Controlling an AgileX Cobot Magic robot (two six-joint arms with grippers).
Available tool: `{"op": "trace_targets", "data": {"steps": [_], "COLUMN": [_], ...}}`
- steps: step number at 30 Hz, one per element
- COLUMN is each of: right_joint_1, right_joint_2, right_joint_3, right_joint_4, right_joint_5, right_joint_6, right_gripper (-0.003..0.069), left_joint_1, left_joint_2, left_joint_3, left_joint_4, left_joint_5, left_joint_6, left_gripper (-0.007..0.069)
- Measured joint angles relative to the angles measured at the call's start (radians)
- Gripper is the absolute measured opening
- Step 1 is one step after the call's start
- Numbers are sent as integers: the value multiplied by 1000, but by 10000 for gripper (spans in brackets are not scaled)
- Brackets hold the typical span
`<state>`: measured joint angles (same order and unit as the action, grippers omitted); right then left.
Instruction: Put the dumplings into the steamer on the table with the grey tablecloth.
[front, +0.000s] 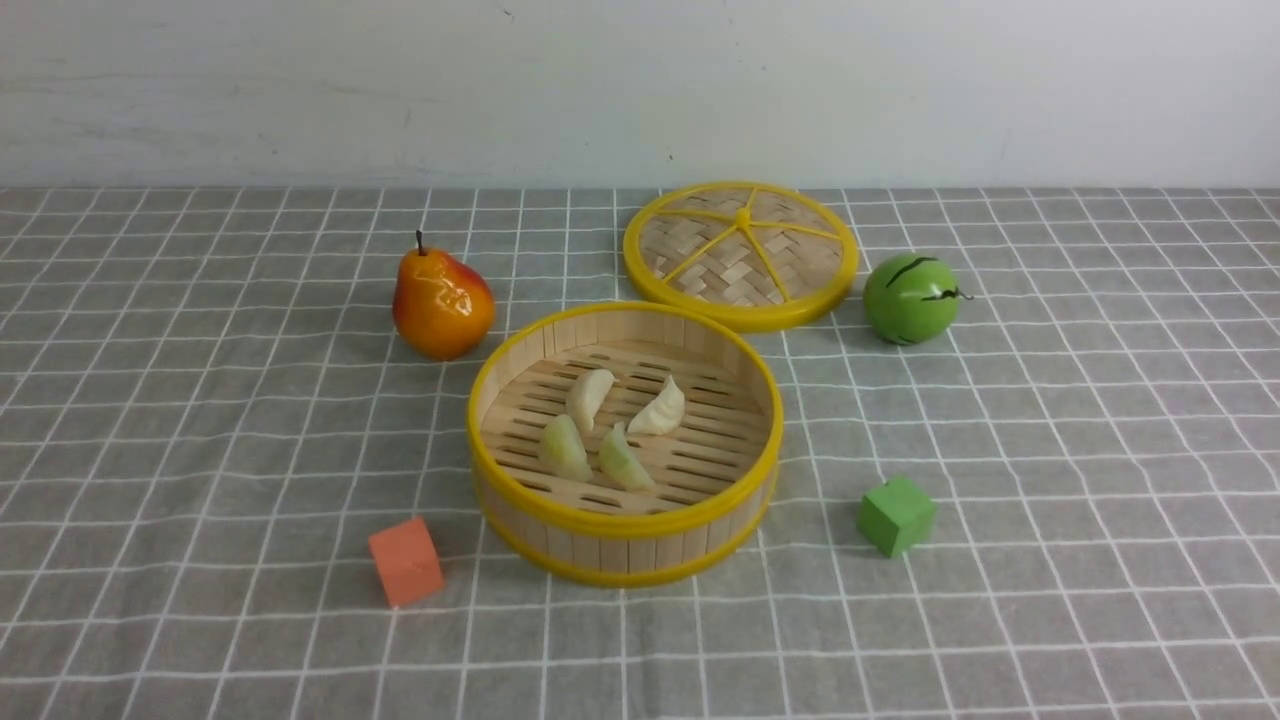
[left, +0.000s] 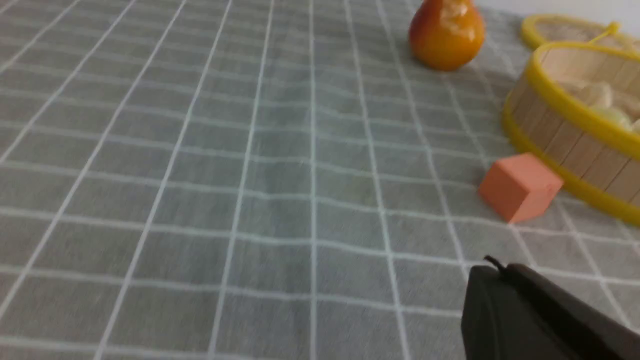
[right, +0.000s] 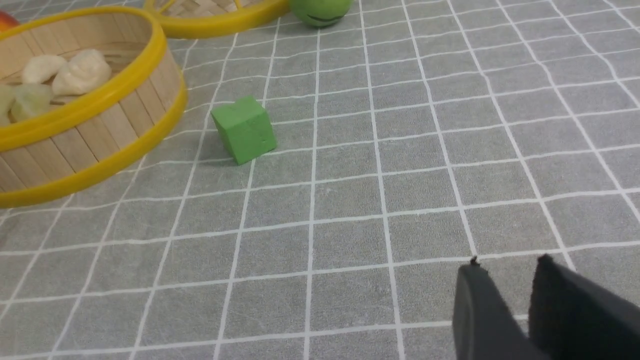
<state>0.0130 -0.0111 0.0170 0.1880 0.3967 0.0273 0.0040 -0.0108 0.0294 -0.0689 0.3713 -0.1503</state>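
Note:
The steamer (front: 620, 522) stands in the middle of the grey tablecloth (front: 200, 450) on the table. Several dumplings (front: 590, 397) lie on its slat floor, two cream-white at the back and two pale green at the front. They also show in the right wrist view (right: 80, 75) and blurred in the left wrist view (left: 600, 95). Neither gripper shows in the front view. My left gripper (left: 500, 267) is shut and empty over bare cloth, short of the steamer wall (left: 565, 135). My right gripper (right: 507, 262) is slightly open and empty over bare cloth, away from the steamer (right: 90, 135).
A flat woven lid (front: 740, 255) lies behind the steamer. A pear (front: 440, 300) stands at its back left, a green ball (front: 910, 298) at the back right. An orange cube (front: 405, 560) sits at its front left, a green cube (front: 895, 515) at its front right.

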Motion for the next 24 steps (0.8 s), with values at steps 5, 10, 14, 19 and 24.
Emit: {"op": "trace_targets", "data": {"steps": [5,10,14,19,24], "right_joint_1": [0,0,0,0,0], "right_joint_2": [0,0,0,0,0], "right_joint_3": [0,0,0,0,0], "right_joint_4": [0,0,0,0,0], "right_joint_5": [0,0,0,0,0], "right_joint_6": [0,0,0,0,0], "right_gripper": [171,178,184,188,188], "left_joint_1": [13,9,-48,-120,-128], "left_joint_2": [0,0,0,0,0], "left_joint_3": [1,1,1,1,1], "left_joint_4": [2,1,-2,-4,-5], "left_joint_5": [24,25,28,28,28], "left_joint_6": [1,22,41,44,44], "left_gripper": [-14,-14,-14,-14,-14]}}
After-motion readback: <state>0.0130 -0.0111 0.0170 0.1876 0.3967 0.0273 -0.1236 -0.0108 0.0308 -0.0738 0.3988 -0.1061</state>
